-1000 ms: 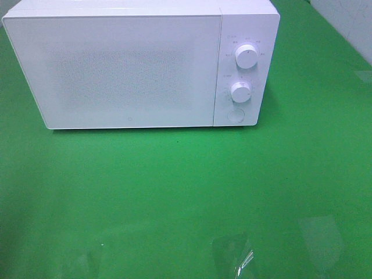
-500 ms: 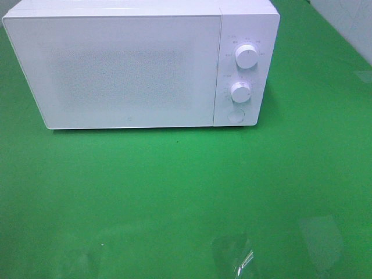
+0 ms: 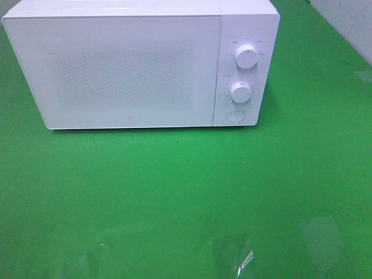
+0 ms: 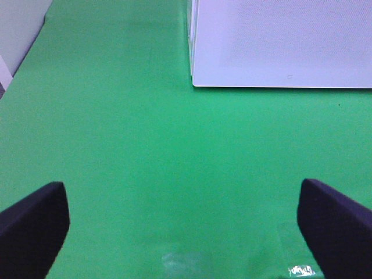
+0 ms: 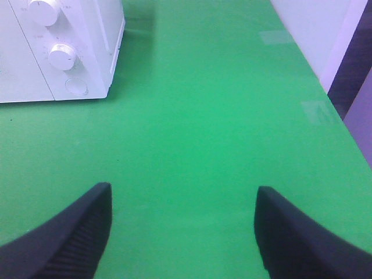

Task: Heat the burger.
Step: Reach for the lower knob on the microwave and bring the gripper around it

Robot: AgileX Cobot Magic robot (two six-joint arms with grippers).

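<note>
A glossy green worktop point(image 3: 174, 192) fills the scene, with a white microwave point(image 3: 116, 70) standing at its far side, door shut. A pale wall point(image 3: 349, 20) rises beyond the worktop's edge, right of the microwave. Patches of reflected light point(image 3: 232, 256) lie on the worktop well in front of the microwave.

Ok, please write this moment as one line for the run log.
microwave: door shut | burger: not in view | left tool: open, empty | right tool: open, empty

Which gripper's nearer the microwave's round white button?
Right. Right gripper sits off the round white button, on its side; left gripper faces the opposite corner of the white microwave door.
</note>
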